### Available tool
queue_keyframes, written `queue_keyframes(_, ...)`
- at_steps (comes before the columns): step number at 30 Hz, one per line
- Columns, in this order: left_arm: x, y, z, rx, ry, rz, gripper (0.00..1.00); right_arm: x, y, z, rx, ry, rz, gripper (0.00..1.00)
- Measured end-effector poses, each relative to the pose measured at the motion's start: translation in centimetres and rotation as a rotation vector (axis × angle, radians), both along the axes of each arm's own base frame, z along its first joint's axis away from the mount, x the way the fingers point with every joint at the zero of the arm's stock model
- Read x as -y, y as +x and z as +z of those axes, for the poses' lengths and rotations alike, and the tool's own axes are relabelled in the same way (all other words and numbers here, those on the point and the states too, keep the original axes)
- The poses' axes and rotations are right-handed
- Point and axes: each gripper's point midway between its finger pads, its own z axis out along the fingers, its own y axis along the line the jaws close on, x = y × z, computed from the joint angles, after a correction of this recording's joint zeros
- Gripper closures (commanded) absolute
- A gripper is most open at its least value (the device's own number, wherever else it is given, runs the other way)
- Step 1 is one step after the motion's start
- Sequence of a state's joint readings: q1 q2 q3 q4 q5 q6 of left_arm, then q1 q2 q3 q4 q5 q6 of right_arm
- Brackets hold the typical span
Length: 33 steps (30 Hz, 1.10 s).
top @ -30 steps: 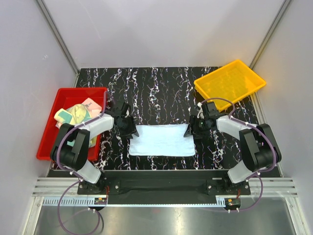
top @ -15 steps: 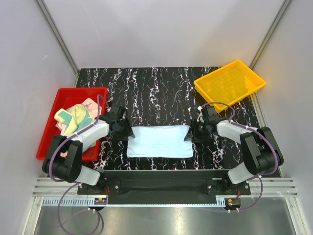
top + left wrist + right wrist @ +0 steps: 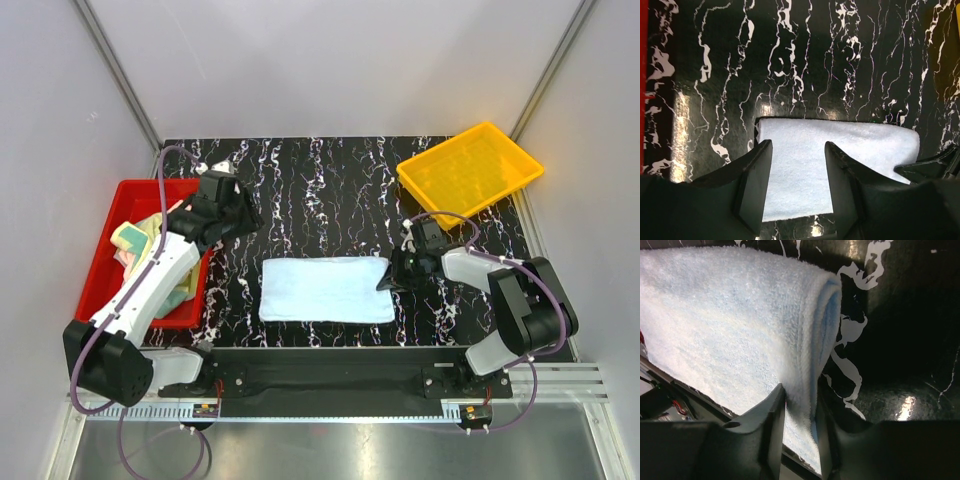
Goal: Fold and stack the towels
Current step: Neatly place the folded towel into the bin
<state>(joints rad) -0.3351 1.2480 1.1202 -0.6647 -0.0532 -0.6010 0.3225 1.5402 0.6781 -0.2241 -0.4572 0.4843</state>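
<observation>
A folded light blue towel (image 3: 328,290) lies flat on the black marbled table, near the front middle. My right gripper (image 3: 390,279) is low at its right end, and its jaws press on the towel's folded edge (image 3: 815,340) from both sides (image 3: 800,395). My left gripper (image 3: 232,210) hangs raised above the table by the red tray, away from the towel. Its jaws stand open and empty (image 3: 797,145), with the light blue towel (image 3: 865,150) seen below between them. More towels (image 3: 152,236), pale yellow-green and peach-pink, are heaped in the red tray.
The red tray (image 3: 100,285) sits at the left table edge, partly under my left arm. An empty yellow tray (image 3: 470,170) stands tilted at the back right. White walls close in the table on three sides.
My left gripper has let go of the towel's left edge, opened wider, and risen back toward the red tray. My right gripper has closed on the towel's right edge.
</observation>
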Motion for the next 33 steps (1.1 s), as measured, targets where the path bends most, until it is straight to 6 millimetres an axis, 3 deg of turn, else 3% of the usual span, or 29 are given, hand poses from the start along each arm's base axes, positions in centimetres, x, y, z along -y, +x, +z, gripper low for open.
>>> queue_keyframes(2, -0.3, 0.2, 0.3, 0.013, 0.016, -0.003, 0.48, 0.1, -0.1, -0.4, -0.005, -0.016, 0.005, 0.90)
queue_keyframes(3, -0.5, 0.2, 0.2, 0.012, 0.027, -0.004, 0.48, 0.1, -0.3, -0.5, -0.019, -0.013, 0.006, 1.00)
queue_keyframes(9, -1.5, 0.1, -0.7, -0.024, 0.091, -0.014, 0.48, 1.4, 0.9, 0.2, 0.005, -0.138, 0.049, 1.00)
queue_keyframes(11, -1.7, 0.2, -0.9, -0.027, 0.106, -0.020, 0.48, 2.1, 2.3, 1.6, 0.041, -0.207, 0.075, 1.00)
queue_keyframes(17, -2.1, 0.3, -0.9, -0.019, 0.140, -0.032, 0.47, 4.2, 9.2, 6.8, 0.237, -0.418, 0.165, 1.00)
queue_keyframes(26, -2.5, 0.4, -1.1, -0.019, 0.169, -0.046, 0.46, 11.2, 14.5, 8.8, 0.262, -0.718, 0.241, 1.00)
queue_keyframes(33, -2.7, 0.4, -1.1, -0.018, 0.177, -0.048, 0.43, 16.5, 19.4, 11.8, 0.320, -0.893, 0.216, 1.00)
